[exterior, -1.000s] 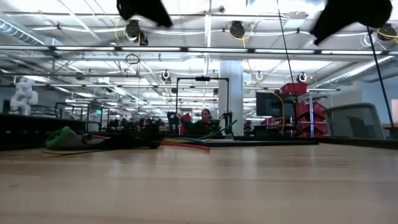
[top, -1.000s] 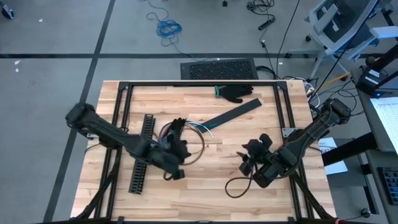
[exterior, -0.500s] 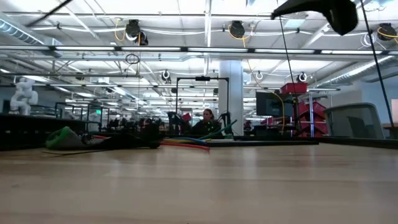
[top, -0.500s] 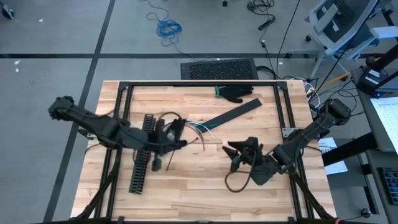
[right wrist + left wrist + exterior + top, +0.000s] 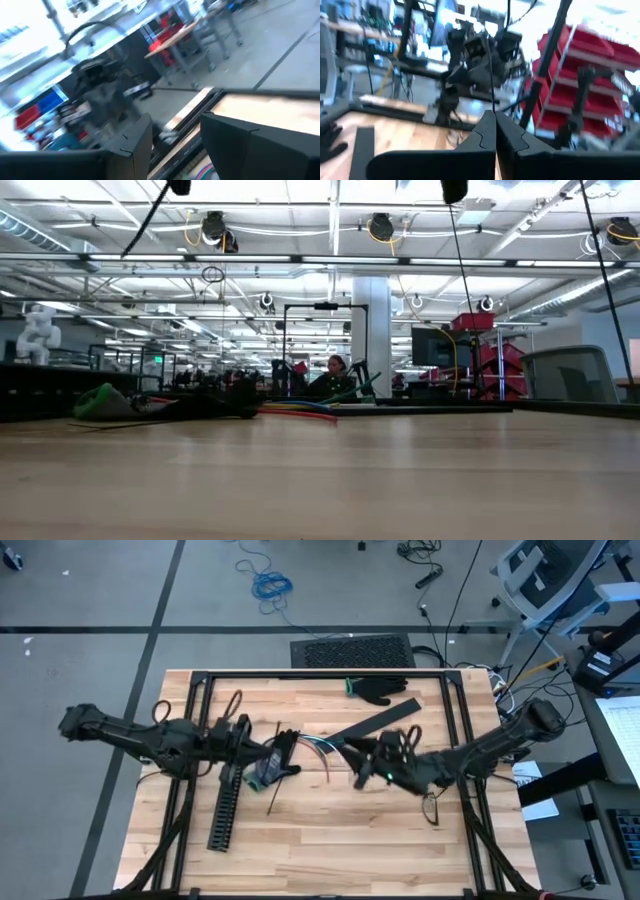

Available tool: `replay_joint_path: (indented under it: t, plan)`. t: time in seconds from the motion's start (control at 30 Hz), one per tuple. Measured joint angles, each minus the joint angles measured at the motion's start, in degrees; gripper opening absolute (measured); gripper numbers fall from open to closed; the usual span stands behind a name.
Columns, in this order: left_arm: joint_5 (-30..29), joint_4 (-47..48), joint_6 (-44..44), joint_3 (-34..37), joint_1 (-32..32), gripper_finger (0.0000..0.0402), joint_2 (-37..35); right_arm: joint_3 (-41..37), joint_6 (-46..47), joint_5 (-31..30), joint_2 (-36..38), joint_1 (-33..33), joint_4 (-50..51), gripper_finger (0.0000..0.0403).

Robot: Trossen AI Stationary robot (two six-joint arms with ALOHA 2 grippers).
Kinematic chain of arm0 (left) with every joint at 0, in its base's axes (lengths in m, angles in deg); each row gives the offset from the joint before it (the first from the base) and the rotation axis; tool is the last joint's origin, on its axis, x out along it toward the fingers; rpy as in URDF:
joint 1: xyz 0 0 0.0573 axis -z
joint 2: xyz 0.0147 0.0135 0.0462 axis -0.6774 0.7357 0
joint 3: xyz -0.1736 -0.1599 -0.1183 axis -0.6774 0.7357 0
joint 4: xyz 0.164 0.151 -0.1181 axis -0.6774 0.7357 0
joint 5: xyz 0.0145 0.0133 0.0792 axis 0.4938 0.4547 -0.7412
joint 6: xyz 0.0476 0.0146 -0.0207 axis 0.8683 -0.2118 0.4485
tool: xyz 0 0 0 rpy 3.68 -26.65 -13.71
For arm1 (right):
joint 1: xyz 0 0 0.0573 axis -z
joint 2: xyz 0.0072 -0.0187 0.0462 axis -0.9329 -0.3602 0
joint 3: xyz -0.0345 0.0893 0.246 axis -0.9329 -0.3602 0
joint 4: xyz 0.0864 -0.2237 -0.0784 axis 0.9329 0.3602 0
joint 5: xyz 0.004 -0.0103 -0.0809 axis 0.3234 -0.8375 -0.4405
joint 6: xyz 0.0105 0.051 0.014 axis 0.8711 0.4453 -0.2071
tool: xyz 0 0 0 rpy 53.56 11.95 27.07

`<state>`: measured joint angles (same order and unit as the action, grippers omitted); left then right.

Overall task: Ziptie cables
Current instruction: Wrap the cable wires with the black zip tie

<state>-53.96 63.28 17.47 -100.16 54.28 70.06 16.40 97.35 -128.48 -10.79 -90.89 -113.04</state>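
— Where are the cables right now?

— Lying on the wooden surface, about the middle, between the two arms. The coloured strands fan out just beside the near end of a flat black strip that lies at a slant. From table height you see them as a low streak of red, yellow and blue far across the boards.

— And the left claw?

— Reaching in from the left, raised over the boards, right at the left edge of the wires. Its fingers are pressed flat together, no gap at all. A thin dark strand rises from where they meet, but I cannot tell whether it is pinched there. A slim dark stick lies on the wood just beneath that claw.

— The right claw?

— Coming in from the right, close to the wires on their other side. Its fingers stand partly apart with nothing between them.

— Anything else lying about?

— A long black slotted channel runs under the left arm, toward the near edge. A black glove lies by the far rail with something green next to it. Someone is seated well beyond the surface.
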Motion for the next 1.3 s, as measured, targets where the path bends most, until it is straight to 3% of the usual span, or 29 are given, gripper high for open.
replay_joint_path:
  t: [0.17,0.27,0.43,0.5,0.83,1.03,1.3]
  plan:
    - [0.7,-6.6,1.8,1.7,-4.3,0.0,1.2,0.0,0.7,10.8,0.0,9.3,1.5,0.0155]
    - [4.2,-11.7,2.1,2.4,-8.6,0.0,3.6,0.0,-1.2,17.7,0.0,15.1,0.7,0.0155]
    - [9.0,-21.3,-2.9,4.4,-16.8,0.0,10.3,0.0,-2.7,36.0,0.0,24.7,-2.2,0.0155]
    - [10.5,-25.0,-4.7,4.4,-19.7,0.0,13.9,0.0,-3.7,40.4,0.0,27.5,-2.5,0.0155]
    - [14.0,-50.2,-18.2,4.4,-32.6,0.0,33.9,0.0,-6.3,52.8,0.0,39.7,-4.5,0.0155]
    - [21.5,-51.4,-22.9,1.7,-32.3,0.0,39.6,0.0,-3.9,60.7,-1.8,43.0,-4.4,0.0155]
    - [25.3,-51.5,-22.9,-0.4,-33.0,0.0,39.9,0.0,-0.5,62.4,-5.0,42.9,-13.9,0.0155]
